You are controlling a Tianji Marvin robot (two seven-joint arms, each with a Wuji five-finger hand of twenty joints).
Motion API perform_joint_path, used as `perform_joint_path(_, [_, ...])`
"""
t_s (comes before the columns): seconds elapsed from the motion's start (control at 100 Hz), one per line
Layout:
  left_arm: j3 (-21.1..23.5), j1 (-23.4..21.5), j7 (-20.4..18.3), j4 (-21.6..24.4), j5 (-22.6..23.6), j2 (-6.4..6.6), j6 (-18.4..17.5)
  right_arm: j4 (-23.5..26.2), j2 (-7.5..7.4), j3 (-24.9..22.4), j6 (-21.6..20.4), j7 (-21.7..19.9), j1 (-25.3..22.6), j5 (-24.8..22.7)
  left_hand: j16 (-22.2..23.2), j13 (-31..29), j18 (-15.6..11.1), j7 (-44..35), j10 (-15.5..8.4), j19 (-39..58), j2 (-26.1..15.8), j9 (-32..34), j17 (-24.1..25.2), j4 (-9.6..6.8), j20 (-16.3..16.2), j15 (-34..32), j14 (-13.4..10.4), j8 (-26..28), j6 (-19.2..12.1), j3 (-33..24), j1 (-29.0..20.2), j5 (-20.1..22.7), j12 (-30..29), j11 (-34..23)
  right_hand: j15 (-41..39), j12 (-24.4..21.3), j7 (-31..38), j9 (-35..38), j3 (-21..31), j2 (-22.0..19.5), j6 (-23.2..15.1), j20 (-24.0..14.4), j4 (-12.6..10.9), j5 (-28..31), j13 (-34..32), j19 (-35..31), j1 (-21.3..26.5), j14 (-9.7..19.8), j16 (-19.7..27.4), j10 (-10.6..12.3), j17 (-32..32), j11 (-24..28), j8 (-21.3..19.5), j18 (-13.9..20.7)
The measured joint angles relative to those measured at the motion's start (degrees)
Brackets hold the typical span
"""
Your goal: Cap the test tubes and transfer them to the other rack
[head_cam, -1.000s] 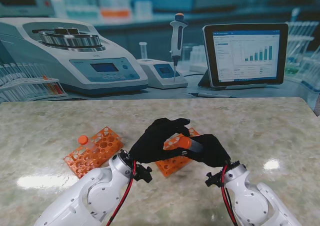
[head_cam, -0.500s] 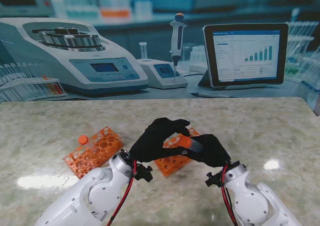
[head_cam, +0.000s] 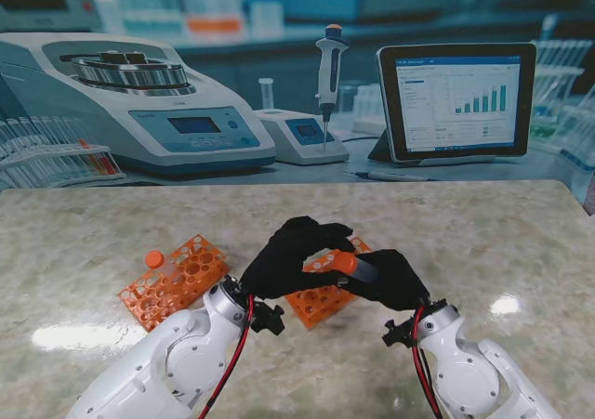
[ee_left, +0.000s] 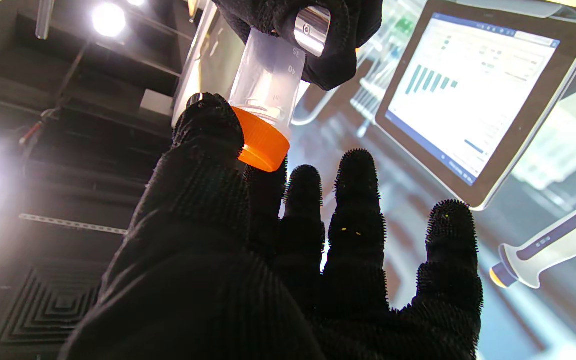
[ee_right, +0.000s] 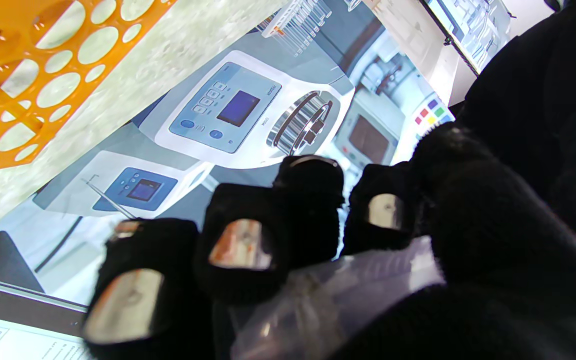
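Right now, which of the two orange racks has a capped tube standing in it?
The left rack, apart from the hands: a tube with an orange cap stands at its far-left corner. The other rack, partly hidden under the hands, shows no tube.

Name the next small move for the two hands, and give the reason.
Probably: left hand twists the orange cap tight while the right hand holds the tube. The cap already sits on the tube's mouth, thumb and a finger pinch its rim, and the tube is held over the rack, unplaced.
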State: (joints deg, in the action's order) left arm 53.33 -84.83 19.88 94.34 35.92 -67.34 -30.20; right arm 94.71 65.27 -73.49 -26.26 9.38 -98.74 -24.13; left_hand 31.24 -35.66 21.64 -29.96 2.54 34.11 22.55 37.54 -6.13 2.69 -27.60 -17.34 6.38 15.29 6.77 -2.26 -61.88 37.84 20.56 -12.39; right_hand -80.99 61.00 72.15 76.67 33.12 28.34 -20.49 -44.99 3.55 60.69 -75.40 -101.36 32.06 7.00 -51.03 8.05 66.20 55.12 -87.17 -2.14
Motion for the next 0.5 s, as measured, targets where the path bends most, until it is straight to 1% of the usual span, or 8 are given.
perform_joint_path(0.14, [0.1, 0.0, 0.0, -0.2, 0.0, 0.0, -0.2, -0.1, 0.0, 0.0, 0.0, 0.0, 0.0, 0.0, 0.0, 0.0, 0.0, 2.4, -0.4, 0.0, 0.0, 0.3, 0.0, 0.0, 0.2, 0.0, 0.0, -0.5, 0.0, 0.0, -0.1, 1.2, 0.0, 0.0, 0.0, 0.0, 0.0, 0.0, 0.0, 0.0, 0.1, 0.0, 0.0, 0.0, 0.0, 0.0, 0.0, 0.0, 0.0, 0.0, 0.0, 0.0, 0.0, 0.0])
perform_joint_path(0.35, [0.2, 0.0, 0.0, -0.2, 0.3, 0.0, -0.3, -0.1, 0.02, 0.0, 0.0, 0.2, 0.0, -0.1, 0.0, 0.0, 0.0, 3.3, -0.6, 0.0, 0.0, 0.3, 0.0, 0.0, 0.3, 0.1, 0.0, -0.5, -0.5, 0.0, -0.1, 1.3, 0.0, 0.0, 0.0, 0.0, -0.1, 0.0, 0.0, 0.0, 0.2, 0.0, 0.0, 0.0, 0.0, 0.0, 0.1, 0.0, 0.0, 0.0, 0.0, 0.0, 0.0, 0.0])
perform_joint_path(0.45, [0.3, -0.1, -0.2, -0.2, 0.3, 0.02, -0.3, -0.1, 0.02, 0.1, 0.0, 0.3, 0.0, -0.1, 0.0, 0.0, 0.0, 4.2, -0.6, 0.0, 0.0, 0.3, 0.0, 0.0, 0.7, 0.2, 0.0, -0.5, -1.4, 0.0, -0.2, 1.3, -0.6, 0.1, 0.0, 0.0, -0.1, 0.0, 0.0, 0.0, 0.2, 0.0, 0.0, 0.0, 0.0, 0.0, 0.1, 0.0, 0.0, 0.0, 0.0, 0.0, 0.0, 0.0])
perform_joint_path(0.47, [0.4, -0.1, -0.3, -0.2, 0.3, 0.04, -0.4, -0.1, 0.02, 0.1, 0.0, 0.3, 0.0, -0.1, 0.0, 0.0, 0.0, 4.3, -0.6, 0.0, 0.0, 0.3, 0.0, 0.12, 0.8, 0.3, 0.0, -0.5, -1.6, 0.0, -0.2, 1.3, -0.6, 0.2, 0.0, 0.0, -0.1, 0.0, 0.0, 0.0, 0.2, 0.0, 0.0, 0.0, 0.0, 0.0, 0.1, 0.0, 0.0, 0.0, 0.0, 0.0, 0.0, 0.0])
perform_joint_path(0.48, [0.4, -0.1, -0.3, -0.2, 0.3, 0.04, -0.4, -0.1, 0.02, 0.1, 0.0, 0.3, 0.0, -0.1, -0.1, 0.0, 0.0, 4.5, -0.6, 0.0, 0.0, 0.3, 0.0, 0.51, 0.8, 0.4, 0.0, -0.5, -1.8, -0.2, -0.2, 1.3, -0.6, 0.2, 0.0, 0.0, -0.2, 0.0, 0.0, 0.0, 0.2, 0.0, 0.0, 0.0, 0.0, 0.0, 0.1, 0.0, 0.0, 0.0, 0.0, 0.0, 0.0, 0.0])
perform_joint_path(0.5, [0.4, -0.1, -0.4, -0.2, 0.4, 0.06, -0.4, -0.1, 0.02, 0.1, 0.0, 0.3, 0.0, -0.1, -0.6, 0.0, 0.0, 4.9, -0.6, 0.0, 0.0, 0.3, 0.0, 0.57, 0.8, 0.7, 0.0, -0.5, -1.9, -0.6, -0.2, 1.3, -0.7, 0.2, 0.0, 0.0, -0.2, 0.0, 0.0, 0.0, 0.3, 0.0, 0.0, 0.0, 0.0, 0.0, 0.1, 0.0, 0.0, 0.0, 0.0, 0.0, 0.0, 0.0])
